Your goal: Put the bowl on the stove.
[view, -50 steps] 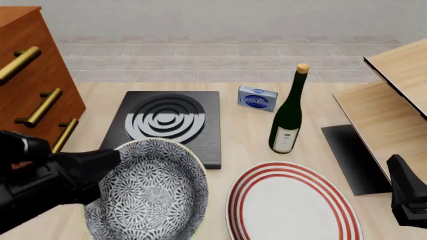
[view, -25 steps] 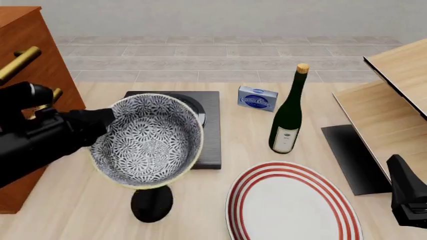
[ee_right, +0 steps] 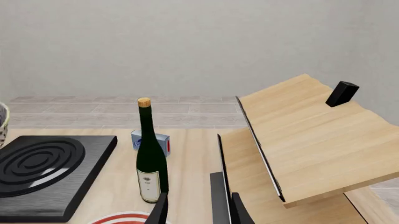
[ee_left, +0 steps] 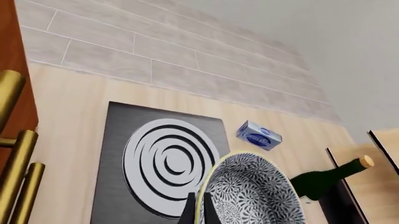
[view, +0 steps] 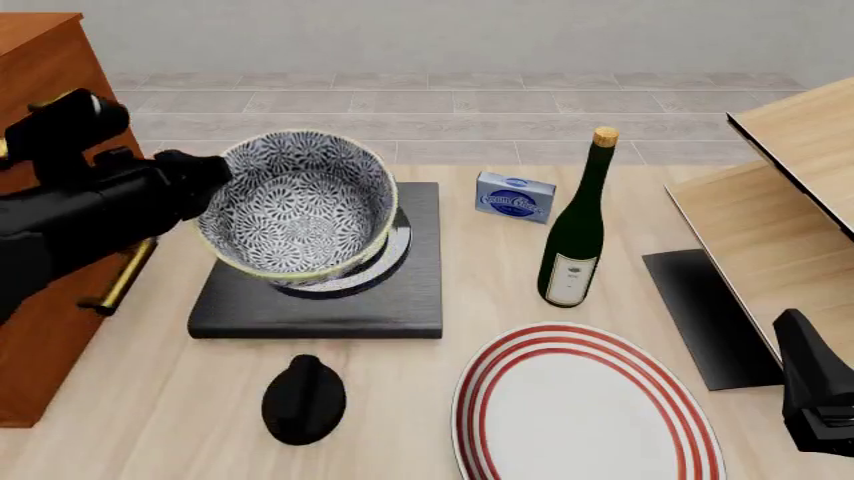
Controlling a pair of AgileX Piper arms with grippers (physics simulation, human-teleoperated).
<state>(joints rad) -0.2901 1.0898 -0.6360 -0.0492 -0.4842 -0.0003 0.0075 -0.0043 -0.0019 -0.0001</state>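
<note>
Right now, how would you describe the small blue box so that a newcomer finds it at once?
Start at the black stove in the front view and look past its far right corner. There a small blue box lies on the wooden table, just left of the green wine bottle. It is the only blue, box-shaped item.

A glazed ceramic look is shown by the bowl (view: 304, 210), and a matt black slab by the stove (view: 400, 300). Pale wood grain is seen on the table (view: 160, 410); glossy dark glass forms the bottle (view: 577, 225), brass-like metal the drawer handles (ee_left: 18, 158).
</note>
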